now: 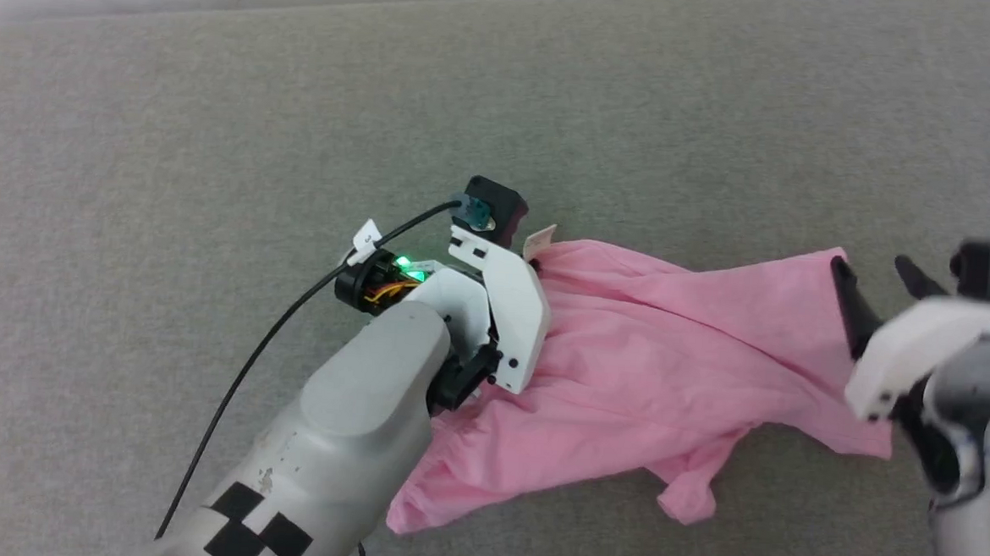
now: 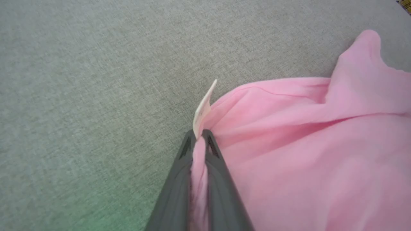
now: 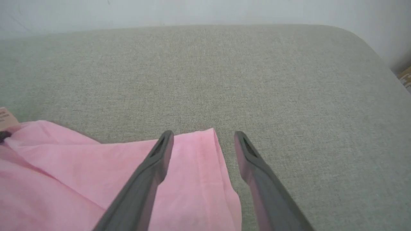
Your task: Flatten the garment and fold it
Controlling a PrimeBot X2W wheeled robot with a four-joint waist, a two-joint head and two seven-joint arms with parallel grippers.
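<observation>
Left gripper [image 2: 199,136]: clamping the garment [image 2: 305,144]; right gripper [image 3: 204,144]: hanging agape over its corner — flattening seemingly just beginning, folding pending.

Left arm [image 1: 343,423] reaches from near left toward centre, wrist tilted down. Left gripper [image 2: 201,133]: fingers pressed together, pinching fold of garment [image 2: 305,144]. Right gripper [image 3: 204,138] at right side, fingers spread apart, gripping nothing, pointing far.
</observation>
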